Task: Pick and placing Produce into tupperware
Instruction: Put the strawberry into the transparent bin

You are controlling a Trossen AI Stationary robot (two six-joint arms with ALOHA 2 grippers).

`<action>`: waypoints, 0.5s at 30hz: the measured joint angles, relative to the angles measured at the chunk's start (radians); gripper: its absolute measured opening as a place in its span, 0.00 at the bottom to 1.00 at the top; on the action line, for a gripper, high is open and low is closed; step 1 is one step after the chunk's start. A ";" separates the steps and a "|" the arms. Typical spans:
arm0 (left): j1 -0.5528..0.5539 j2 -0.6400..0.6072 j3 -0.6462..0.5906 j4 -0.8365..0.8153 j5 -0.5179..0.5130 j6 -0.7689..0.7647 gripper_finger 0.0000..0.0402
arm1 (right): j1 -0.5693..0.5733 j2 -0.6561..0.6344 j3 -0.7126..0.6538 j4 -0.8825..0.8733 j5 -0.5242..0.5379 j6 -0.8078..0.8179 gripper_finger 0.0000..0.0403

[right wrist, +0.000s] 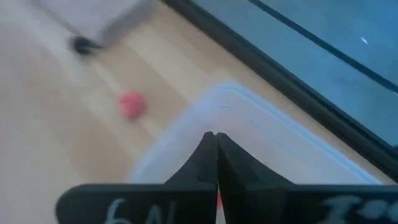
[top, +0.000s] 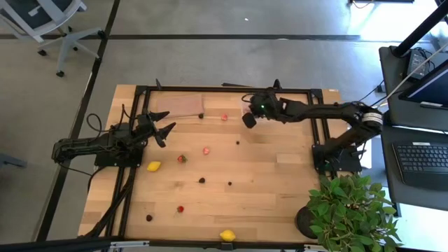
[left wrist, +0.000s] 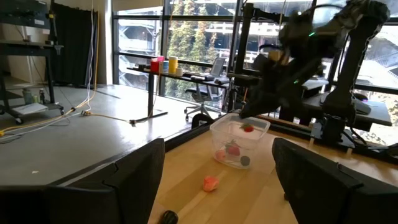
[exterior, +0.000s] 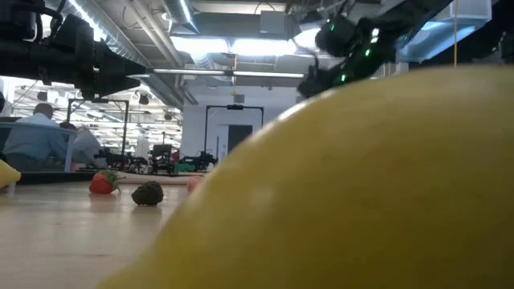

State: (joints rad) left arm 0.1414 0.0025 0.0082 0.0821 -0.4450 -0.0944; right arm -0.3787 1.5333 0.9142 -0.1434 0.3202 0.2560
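The clear tupperware tub (left wrist: pixel 231 127) stands near the table's far edge, mostly under my right arm in the high view (top: pixel 246 101). It holds some red pieces and a dark berry. My right gripper (right wrist: pixel 214 138) is shut and hovers over the tub's rim (right wrist: pixel 205 102). A red strawberry piece (left wrist: pixel 247 127) sits just under it at rim height. My left gripper (left wrist: pixel 217 186) waits open at the table's left (top: pixel 164 131). Two lemons (top: pixel 154 166) (top: pixel 227 235), strawberries (top: pixel 182 159) and dark berries (top: pixel 201 180) lie scattered on the table. My right gripper comes at the tub from above, slanting down. A thin red strip (right wrist: pixel 219 202) shows between its shut fingers, and the strawberry piece hangs at its tip, lifted clear above the tub's floor. The fingers hide which part of the piece they pinch.
A flat brown sheet (top: pixel 178 105) lies at the far left with a dark berry (top: pixel 201 115) at its corner. A potted plant (top: pixel 346 210) stands at the near right corner. A black frame (top: pixel 210 89) rims the table. One lemon (exterior: pixel 361 185) fills the low view.
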 joint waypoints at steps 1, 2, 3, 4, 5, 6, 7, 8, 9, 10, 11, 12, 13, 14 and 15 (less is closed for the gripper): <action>0.000 0.000 0.000 0.000 0.000 0.000 0.72 | -0.011 0.022 0.000 0.013 0.000 0.001 0.00; 0.000 0.000 0.000 0.000 0.000 0.000 0.72 | -0.020 0.040 0.000 0.016 -0.002 0.001 0.00; 0.000 0.000 0.000 0.000 0.000 0.000 0.72 | -0.026 0.057 0.000 0.017 -0.009 0.001 0.00; 0.000 0.000 0.000 0.000 0.000 0.000 0.72 | -0.031 0.073 0.000 0.023 -0.019 0.000 0.00; 0.000 0.000 0.000 0.000 0.000 0.000 0.72 | -0.034 0.087 0.000 0.025 -0.027 0.000 0.00; 0.000 0.000 0.000 0.000 0.000 0.000 0.72 | -0.035 0.098 0.000 0.024 -0.028 0.000 0.00; 0.000 0.000 0.000 0.000 0.000 0.000 0.72 | -0.037 0.105 0.000 0.028 -0.029 0.000 0.00; 0.000 0.000 0.000 0.000 0.000 0.000 0.72 | -0.037 0.109 0.000 0.028 -0.029 0.001 0.01; 0.000 0.000 0.000 0.000 0.000 -0.001 0.72 | -0.037 0.110 0.000 0.025 -0.029 0.001 0.02; 0.000 0.000 0.000 0.000 0.000 -0.001 0.72 | -0.037 0.110 0.000 0.021 -0.028 0.001 0.04; 0.000 0.000 0.000 0.000 0.000 0.000 0.72 | -0.037 0.110 0.000 0.017 -0.028 0.001 0.05; 0.000 0.000 0.000 0.000 0.000 0.000 0.72 | -0.037 0.109 0.000 0.012 -0.028 0.001 0.07; 0.000 0.000 0.000 0.000 0.000 0.000 0.72 | -0.037 0.107 0.000 0.009 -0.028 0.001 0.08; 0.000 0.000 0.000 0.000 0.000 0.000 0.72 | -0.037 0.107 0.000 0.010 -0.028 0.001 0.09; 0.000 0.000 0.000 0.000 0.000 0.000 0.72 | -0.037 0.106 0.000 0.011 -0.028 0.001 0.11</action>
State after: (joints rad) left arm 0.1415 0.0025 0.0082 0.0819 -0.4450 -0.0948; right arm -0.4160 1.6394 0.9138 -0.1322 0.2924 0.2567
